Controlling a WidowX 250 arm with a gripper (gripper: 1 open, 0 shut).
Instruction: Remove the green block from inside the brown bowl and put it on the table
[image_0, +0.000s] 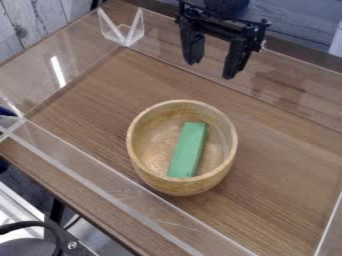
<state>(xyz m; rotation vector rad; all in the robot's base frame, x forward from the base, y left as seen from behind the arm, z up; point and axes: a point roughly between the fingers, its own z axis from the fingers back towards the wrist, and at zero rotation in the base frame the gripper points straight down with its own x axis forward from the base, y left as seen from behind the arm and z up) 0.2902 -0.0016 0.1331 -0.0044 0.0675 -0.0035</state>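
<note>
One green block (189, 149) lies flat inside the brown bowl (147, 160), near the middle of the table (100, 90). I see my gripper (214, 58) hanging at the far side, fingers spread and holding nothing.

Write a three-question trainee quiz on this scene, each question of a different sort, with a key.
1. True or false: the green block lies inside the bowl.
2. Multiple choice: the gripper is (a) shut on the block, (b) open, above the table behind the bowl, (c) inside the bowl.
3. Fill in: along the table's edges stand low clear ____.

Key: 1 true; 2 b; 3 walls.
</note>
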